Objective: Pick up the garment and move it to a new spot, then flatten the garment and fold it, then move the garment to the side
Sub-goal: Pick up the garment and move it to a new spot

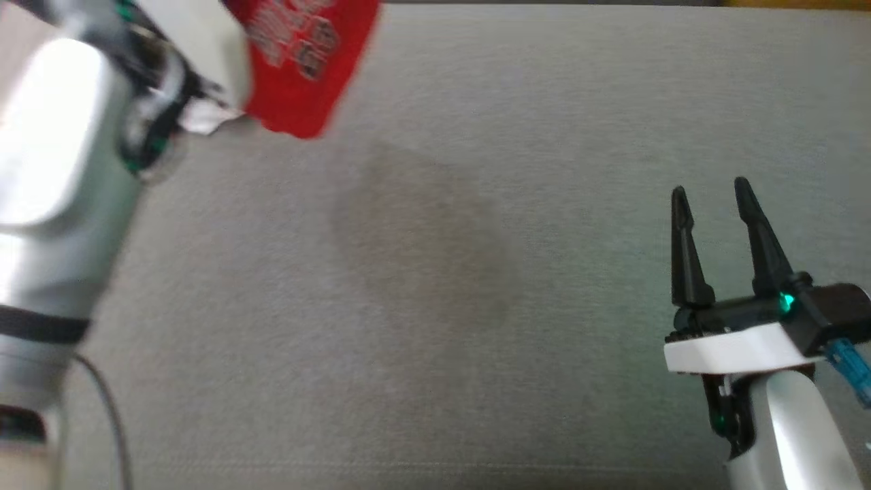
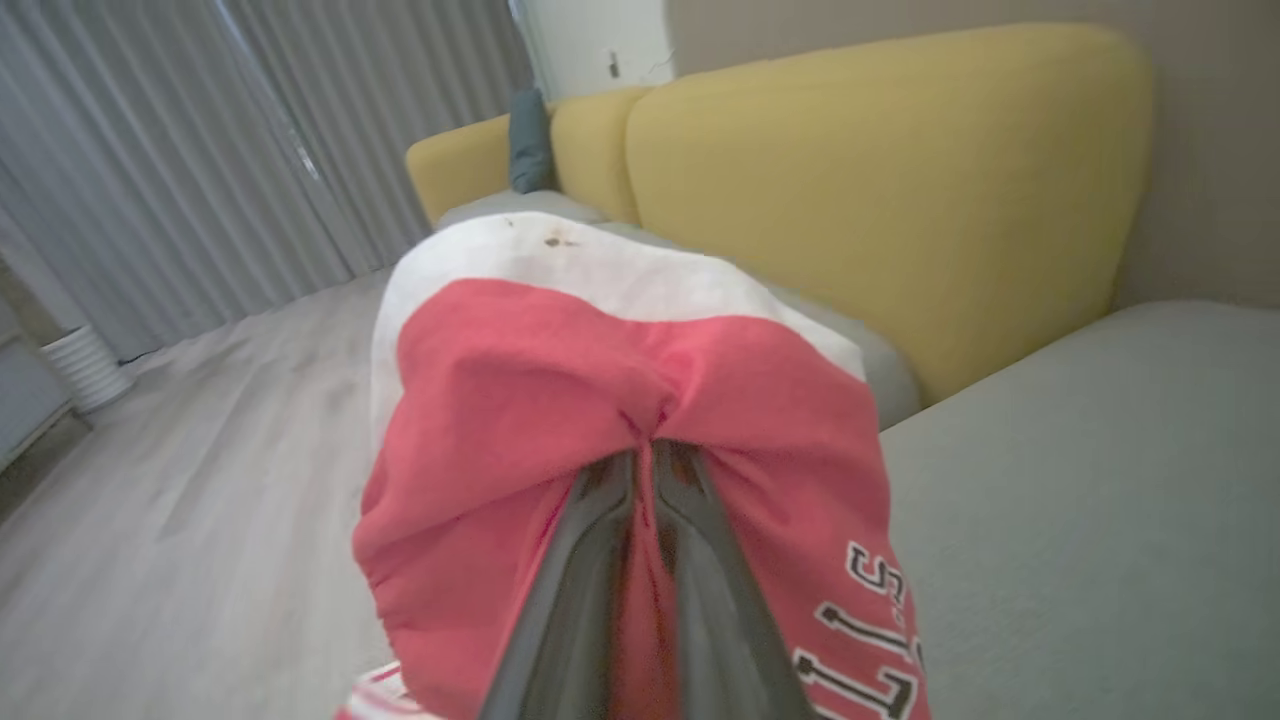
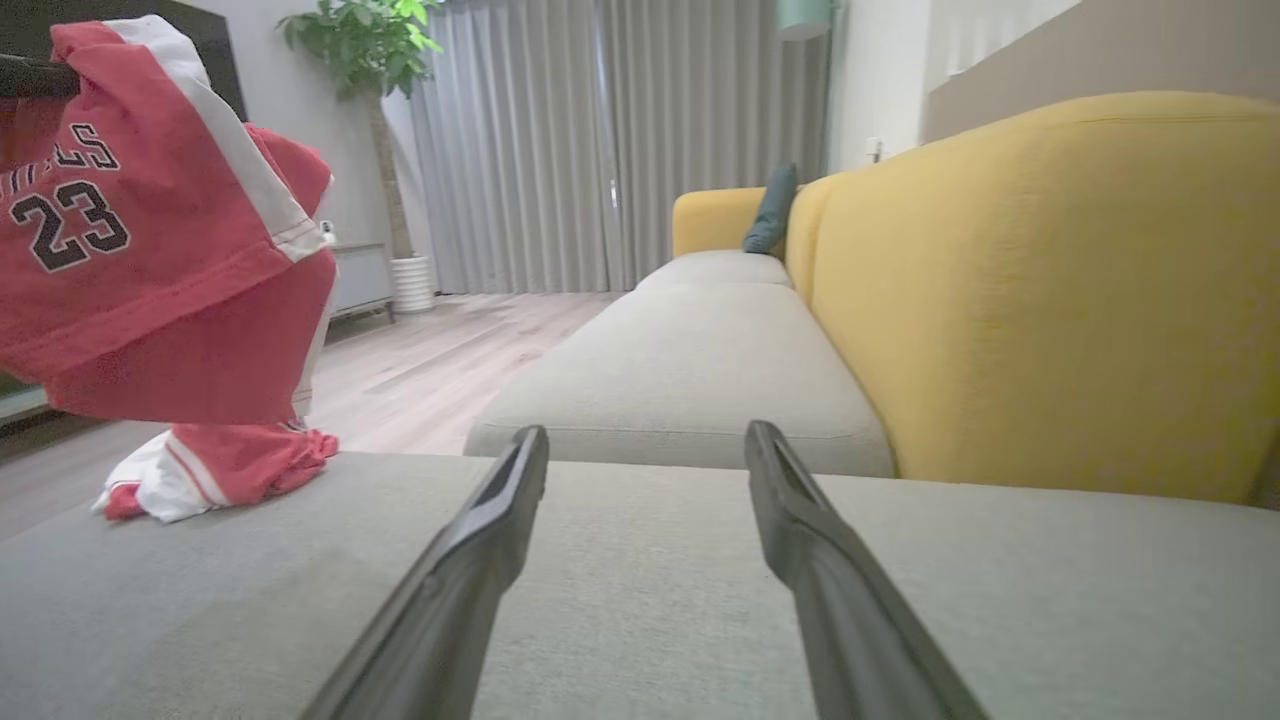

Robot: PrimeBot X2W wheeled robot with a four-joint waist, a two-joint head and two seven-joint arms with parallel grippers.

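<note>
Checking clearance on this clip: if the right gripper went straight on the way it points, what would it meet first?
Likely the grey seat cushion ahead, past the edge of the grey surface under it; depth is hard to judge. The red garment hangs well off the line of the right gripper.

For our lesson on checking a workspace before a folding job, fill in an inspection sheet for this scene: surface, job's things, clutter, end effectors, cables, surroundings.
Surface: grey fabric seat cushion, flat, with a faint darker patch in the middle.
Job's things: red and white jersey printed 23, lifted at the left, a second red and white garment bunched on the seat.
Clutter: nothing seen.
End effectors: left end effector shut on the jersey; right end effector open, holding nothing.
Cables: thin grey cable at the head view's lower left; blue cable behind the right end effector.
Surroundings: yellow sofa backrest, teal cushion, grey curtains, potted plant, wooden floor.
</note>
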